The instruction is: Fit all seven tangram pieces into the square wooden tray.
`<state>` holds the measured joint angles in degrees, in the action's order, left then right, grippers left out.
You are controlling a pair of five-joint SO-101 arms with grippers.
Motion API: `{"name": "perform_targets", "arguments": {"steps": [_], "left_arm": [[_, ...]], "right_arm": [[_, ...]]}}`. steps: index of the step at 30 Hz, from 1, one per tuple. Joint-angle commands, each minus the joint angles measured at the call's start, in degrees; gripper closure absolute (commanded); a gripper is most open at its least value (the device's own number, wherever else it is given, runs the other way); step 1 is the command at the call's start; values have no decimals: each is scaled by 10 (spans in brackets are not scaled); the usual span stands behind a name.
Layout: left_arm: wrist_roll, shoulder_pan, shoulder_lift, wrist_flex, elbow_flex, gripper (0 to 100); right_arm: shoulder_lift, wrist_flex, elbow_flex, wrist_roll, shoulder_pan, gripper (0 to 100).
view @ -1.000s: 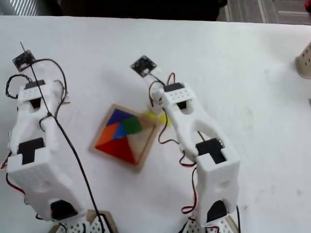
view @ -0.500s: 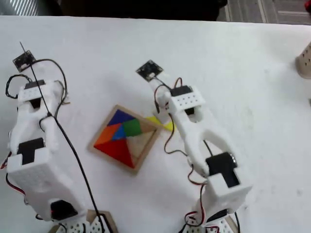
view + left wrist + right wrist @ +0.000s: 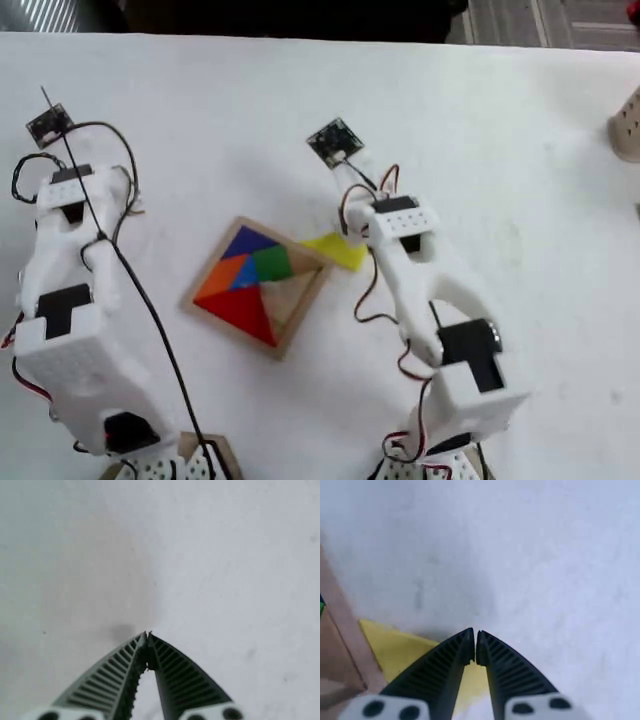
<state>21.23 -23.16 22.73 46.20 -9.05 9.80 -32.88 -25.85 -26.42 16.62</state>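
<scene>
The square wooden tray (image 3: 303,308) lies turned like a diamond between the two arms. Inside it sit a blue piece (image 3: 245,243), a green piece (image 3: 271,260), an orange piece (image 3: 222,275) and a red piece (image 3: 245,305); part of its floor is bare wood. A yellow piece (image 3: 337,250) lies flat on the table, just outside the tray's right corner. My right gripper (image 3: 474,635) is shut, its tips at the edge of the yellow piece (image 3: 395,647), beside the tray's rim (image 3: 340,630). My left gripper (image 3: 148,636) is shut over bare white table, far left of the tray.
The left arm (image 3: 70,210) and the right arm (image 3: 400,225) flank the tray, with loose cables hanging around them. Small circuit boards (image 3: 335,143) (image 3: 48,122) sit ahead of each arm. A beige perforated object (image 3: 628,125) stands at the right edge.
The right arm has swung to the right, away from the tray, and the yellow piece has shifted a little right and shows more fully. The left arm has stayed still.
</scene>
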Motion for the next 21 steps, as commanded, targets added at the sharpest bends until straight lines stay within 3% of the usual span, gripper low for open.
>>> {"name": "perform_targets", "arguments": {"steps": [1,5,11,21], "left_arm": [[-6,7,-8,4,32,978],[-6,7,-7,4,32,978],[-6,7,-7,4,32,978],[-6,7,-7,4,33,978]], "right_arm": [[72,12,79,0,-7,981],[121,-17,118,0,-15,981],[94,-206,163,0,-16,981],[51,-235,91,0,-59,981]]}}
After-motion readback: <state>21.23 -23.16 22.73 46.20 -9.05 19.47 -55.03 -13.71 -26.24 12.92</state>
